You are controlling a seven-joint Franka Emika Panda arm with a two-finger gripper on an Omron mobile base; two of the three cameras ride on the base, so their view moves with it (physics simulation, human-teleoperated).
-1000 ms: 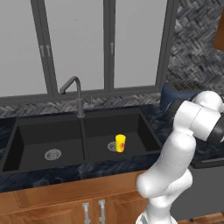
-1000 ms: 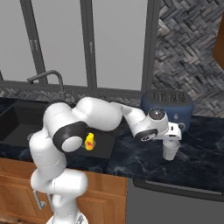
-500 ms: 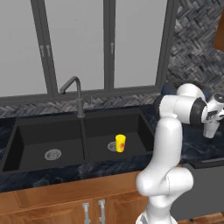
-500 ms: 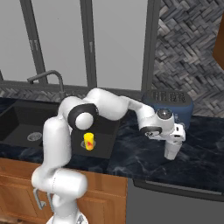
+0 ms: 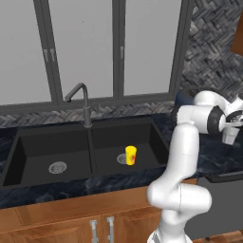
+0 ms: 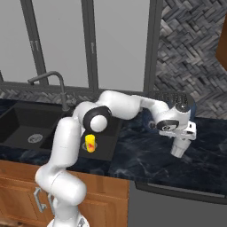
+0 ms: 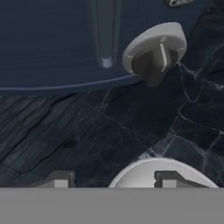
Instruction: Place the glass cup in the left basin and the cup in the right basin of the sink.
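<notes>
The glass cup (image 6: 178,150) stands on the dark marble counter, right of the sink (image 5: 91,156). My gripper (image 6: 179,142) hangs right over it, open. In the hand view the cup's pale rim (image 7: 131,173) lies at the bottom. One fingertip (image 7: 168,178) sits over its mouth and the other stands outside its wall, with a gap to the rim. In the left base view the gripper (image 5: 231,134) is at the far right edge. The yellow cup (image 5: 131,155) stands upright in the right basin (image 5: 147,137) beside its drain. The left basin (image 5: 38,159) holds just its silver drain.
A navy toaster (image 7: 65,43) with a grey knob (image 7: 155,54) stands on the counter just behind the glass cup. A grey gooseneck tap (image 5: 80,102) rises behind the sink's divider. Windows and a herringbone wall back the counter (image 6: 142,155); wooden cabinets lie below.
The arm's elbow has swung up and over while the hand stayed above the glass cup. The fingers have drawn closer together. The yellow cup has not moved.
</notes>
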